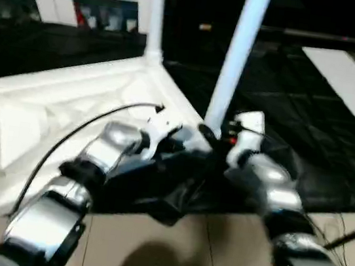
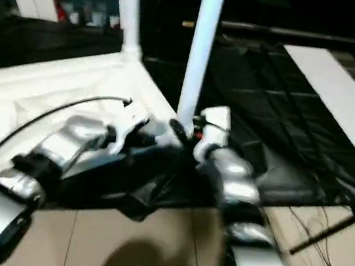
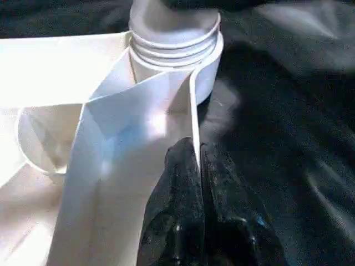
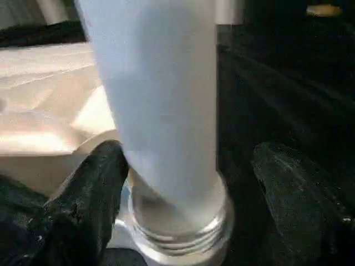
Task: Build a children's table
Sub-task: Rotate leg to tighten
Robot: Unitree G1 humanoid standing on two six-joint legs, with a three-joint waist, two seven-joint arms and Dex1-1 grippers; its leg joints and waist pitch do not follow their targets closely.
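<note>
Tabletop (image 1: 68, 111): white ribbed plastic, laid underside up on black sheet (image 2: 278, 121). Near leg (image 1: 238, 55), a white tapered tube with threaded base, is seated in the corner socket (image 3: 177, 50) between both grippers; top cut off. Left gripper (image 3: 201, 166): pinched shut on the tabletop's thin rim. Right gripper (image 4: 188, 177): spread wide around the leg, one finger (image 4: 94, 183) touching it. Far leg (image 1: 156, 14) stands beyond.

Your work table (image 1: 168, 244) carries a black sheet (image 1: 287, 109) toward twelve o'clock, with the upturned tabletop (image 1: 48, 115) at ten.
</note>
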